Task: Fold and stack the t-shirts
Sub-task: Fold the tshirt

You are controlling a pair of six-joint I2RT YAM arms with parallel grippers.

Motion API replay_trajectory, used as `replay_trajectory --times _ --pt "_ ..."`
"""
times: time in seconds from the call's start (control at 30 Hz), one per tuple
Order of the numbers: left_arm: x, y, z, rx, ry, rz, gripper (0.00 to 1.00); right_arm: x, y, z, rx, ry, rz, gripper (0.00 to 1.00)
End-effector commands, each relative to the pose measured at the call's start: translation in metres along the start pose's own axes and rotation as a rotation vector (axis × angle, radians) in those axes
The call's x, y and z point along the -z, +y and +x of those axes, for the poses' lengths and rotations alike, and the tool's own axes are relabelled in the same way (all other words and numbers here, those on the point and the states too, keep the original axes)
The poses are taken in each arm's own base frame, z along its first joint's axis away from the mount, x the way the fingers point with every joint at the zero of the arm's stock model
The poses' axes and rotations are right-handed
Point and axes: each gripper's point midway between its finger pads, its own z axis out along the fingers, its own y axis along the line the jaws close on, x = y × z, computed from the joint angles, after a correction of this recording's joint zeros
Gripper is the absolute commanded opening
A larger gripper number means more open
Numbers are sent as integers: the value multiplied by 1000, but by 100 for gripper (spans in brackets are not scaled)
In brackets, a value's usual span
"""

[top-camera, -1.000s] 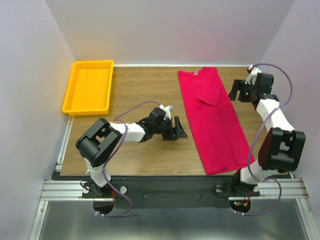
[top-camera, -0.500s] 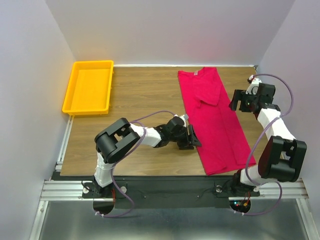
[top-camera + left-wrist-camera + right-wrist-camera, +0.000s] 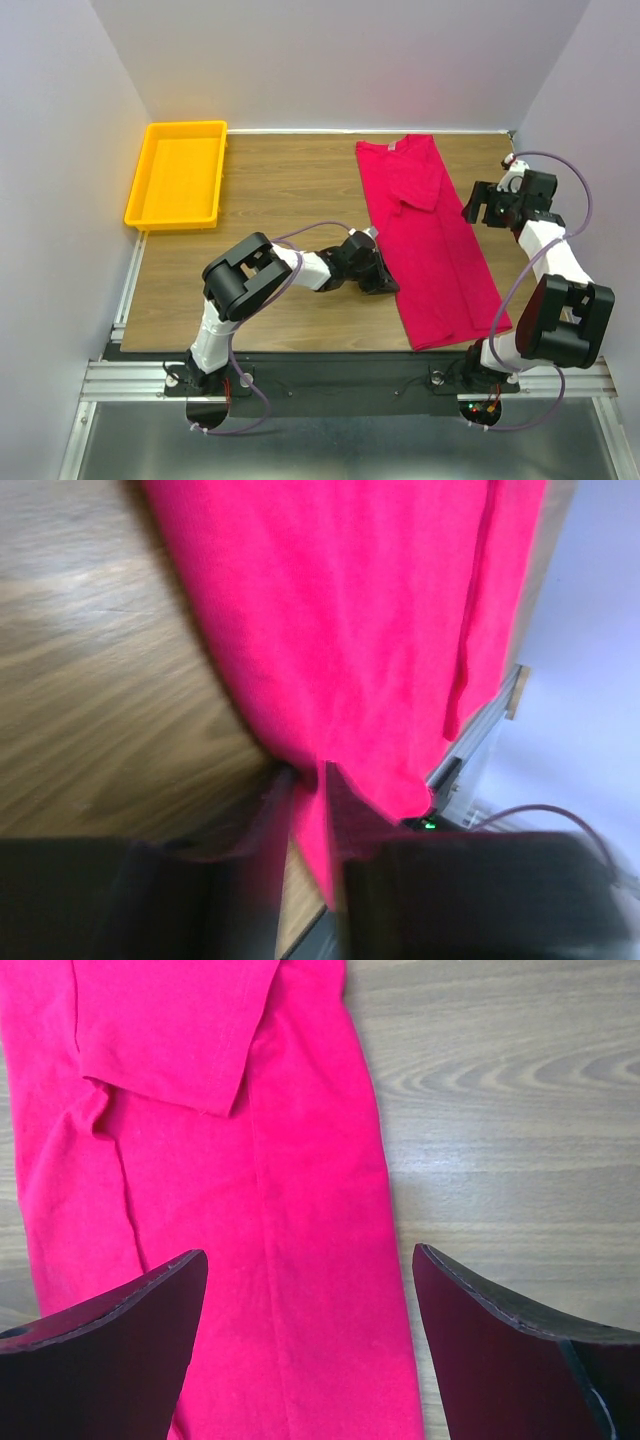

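Toward the near edge of the tabletop (image 3: 290, 190), the left gripper (image 3: 380, 277) lies low against the left edge of the t-shirt (image 3: 425, 235). Its jaws stand close together astride that edge; whether they pinch the cloth cannot be told. The t-shirt, folded into a long strip, runs near-to-far along the tabletop's right side. Farther back, the right gripper (image 3: 485, 205) hangs over its right edge, jaws spread wide and empty.

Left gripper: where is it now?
Top view: the left gripper is at the t-shirt's left edge, near the hem. Its wrist view shows that edge between its fingers.
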Motion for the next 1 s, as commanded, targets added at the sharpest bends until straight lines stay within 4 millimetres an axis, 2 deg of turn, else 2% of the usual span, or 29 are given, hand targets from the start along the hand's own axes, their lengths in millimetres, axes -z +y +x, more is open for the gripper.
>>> replay_trajectory --times 0.0,0.03,0.17,0.2,0.33,0.37,0.4,0.57,0.77,0.97 --pt "-4 30 0 -22 -17 -115 16 10 3 -22 14 -85 -14 89" --pt "-4 32 1 -27 -15 -122 0 10 3 -23 15 -87 -16 89" --pt "5 46 -4 -50 -25 -162 0 12 2 -23 14 -92 -15 89" --pt "9 45 -6 -55 -29 -159 0 13 2 -23 16 -94 -15 89" --pt "30 63 -17 -66 -48 -184 0 14 3 -23 16 -96 -21 89" --pt "37 70 -27 -53 -60 -193 0 14 3 -23 19 -96 -22 89" --pt "45 78 -25 -70 -50 -199 0 14 4 -23 22 -97 -24 89" --pt "75 112 -45 -74 -49 -234 0 15 5 -22 36 -95 -34 89" --pt "82 118 -43 -178 26 -248 0 15 16 -18 82 -94 -106 89" --pt "92 124 -48 -225 19 -290 0 21 33 -4 206 -66 -222 90"
